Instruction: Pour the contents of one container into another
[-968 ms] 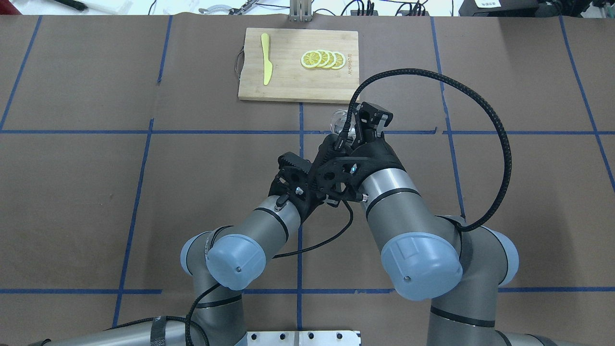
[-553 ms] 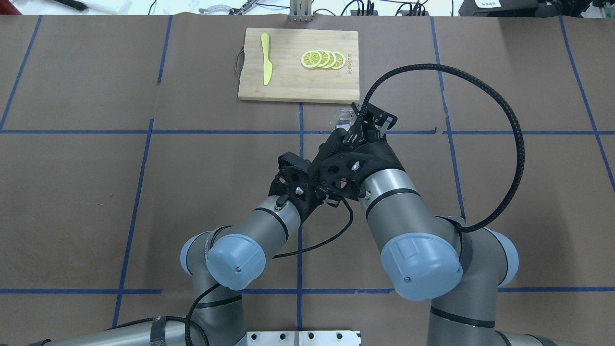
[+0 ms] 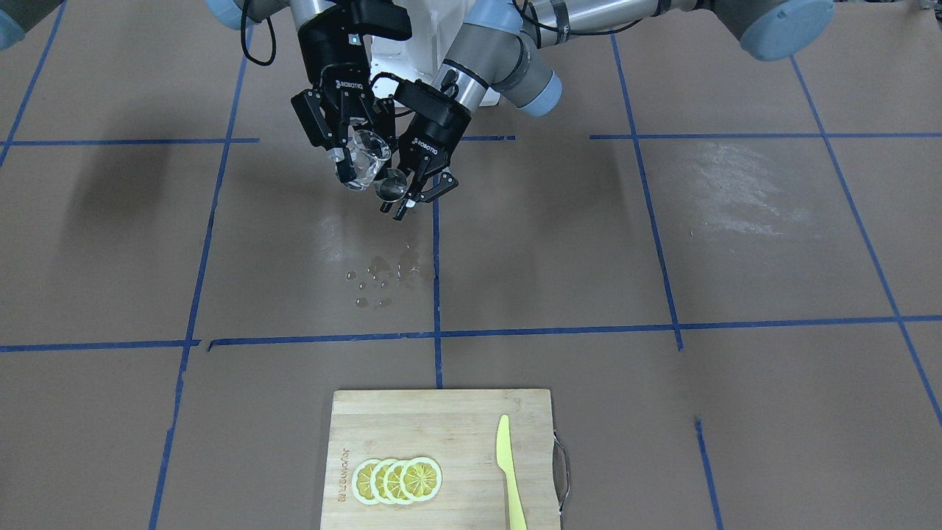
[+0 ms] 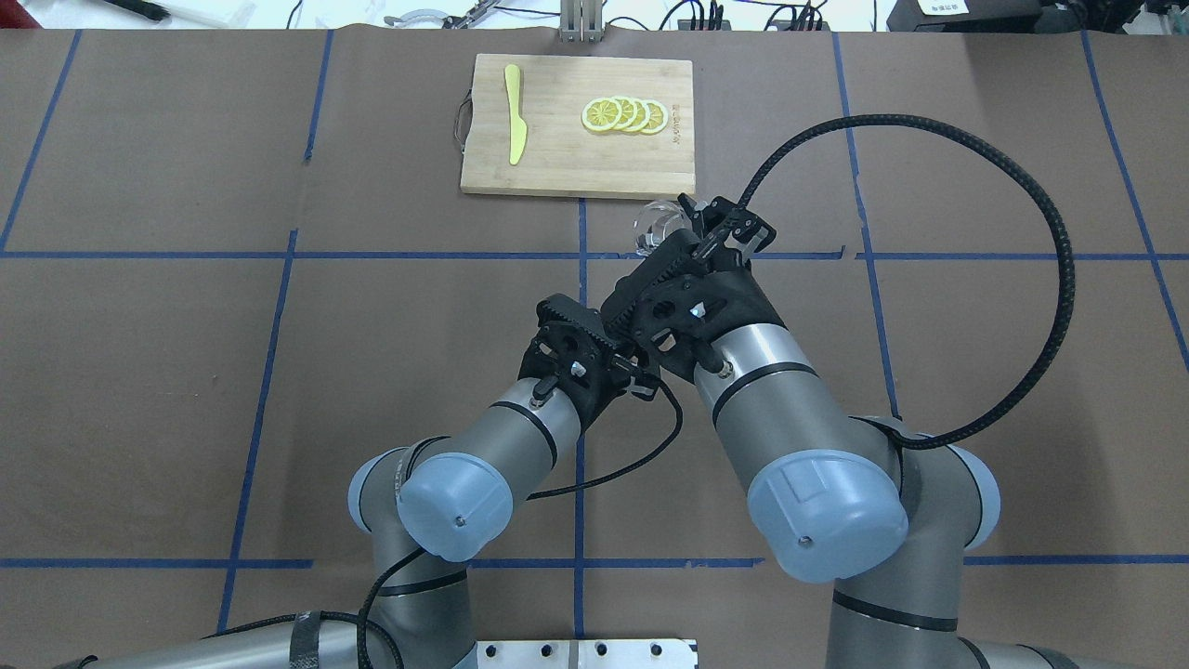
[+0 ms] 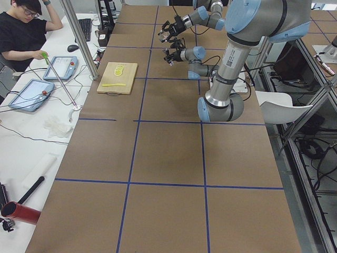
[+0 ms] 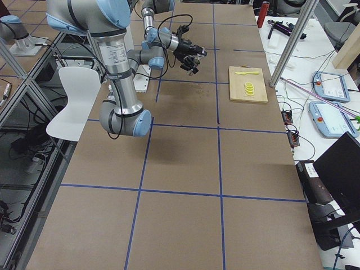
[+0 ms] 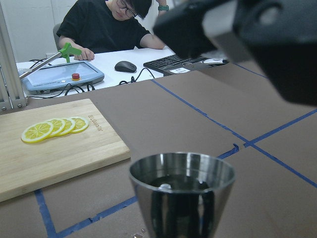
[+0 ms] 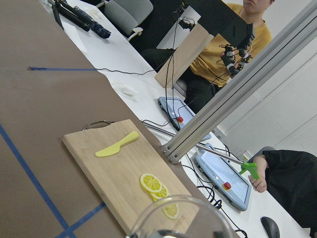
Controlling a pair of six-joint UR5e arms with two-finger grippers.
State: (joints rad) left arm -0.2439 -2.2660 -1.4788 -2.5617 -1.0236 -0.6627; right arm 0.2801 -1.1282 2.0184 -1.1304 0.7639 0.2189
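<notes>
My right gripper [image 3: 355, 163] is shut on the small clear glass cup [image 3: 366, 156], held tipped in the air with its mouth toward the steel jigger [image 3: 390, 184]. Just beside it my left gripper [image 3: 413, 193] is shut on the jigger. In the left wrist view the jigger [image 7: 182, 191] stands upright with dark liquid in its top cone. The cup's rim [image 8: 178, 218] fills the bottom of the right wrist view. From overhead the cup [image 4: 656, 223] shows at the right gripper [image 4: 692, 234]; the right arm hides the jigger and the left fingers.
Water drops [image 3: 383, 276] lie on the brown paper below the grippers. A wooden cutting board [image 4: 557, 158] with lemon slices [image 4: 624, 114] and a yellow knife [image 4: 514, 111] sits at the far edge. Seated people and tablets [image 5: 31, 95] are beyond the table.
The right wrist has rolled, tipping the glass cup back toward upright, and its cable loop has swung out to the right. The left arm has held still.
</notes>
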